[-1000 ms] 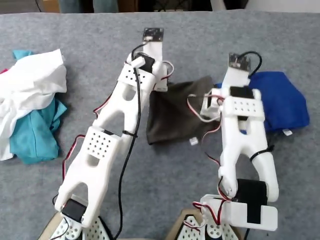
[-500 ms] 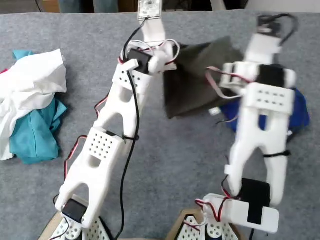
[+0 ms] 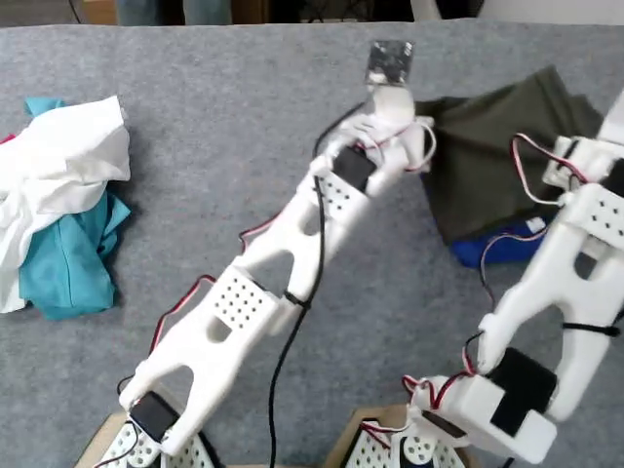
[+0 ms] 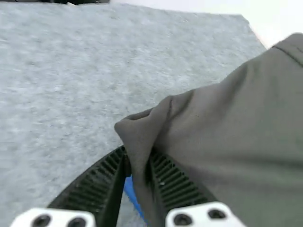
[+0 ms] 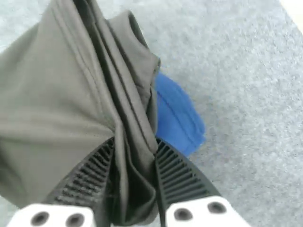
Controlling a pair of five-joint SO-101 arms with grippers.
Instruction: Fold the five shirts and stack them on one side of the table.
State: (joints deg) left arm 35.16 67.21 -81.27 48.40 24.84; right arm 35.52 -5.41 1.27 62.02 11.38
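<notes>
A folded dark olive shirt (image 3: pixel 497 146) hangs between both arms over the right side of the table. My left gripper (image 4: pixel 138 172) is shut on one corner of that olive shirt (image 4: pixel 227 142); from above it shows at the shirt's left edge (image 3: pixel 421 146). My right gripper (image 5: pixel 135 182) is shut on a bunched edge of the olive shirt (image 5: pixel 61 99). A blue shirt (image 3: pixel 492 244) lies on the table under the olive one, and its edge (image 5: pixel 177 118) shows past the cloth in the right wrist view.
A heap of a white shirt (image 3: pixel 58 166) over a teal shirt (image 3: pixel 63 263) lies at the table's left edge, with a bit of red cloth beside it. Bare grey felt (image 3: pixel 224 127) spans the middle. The right table edge is close to the olive shirt.
Both arms have carried the olive shirt up off the table and to the right, and it now covers most of the blue shirt. The left arm has stretched far toward the right.
</notes>
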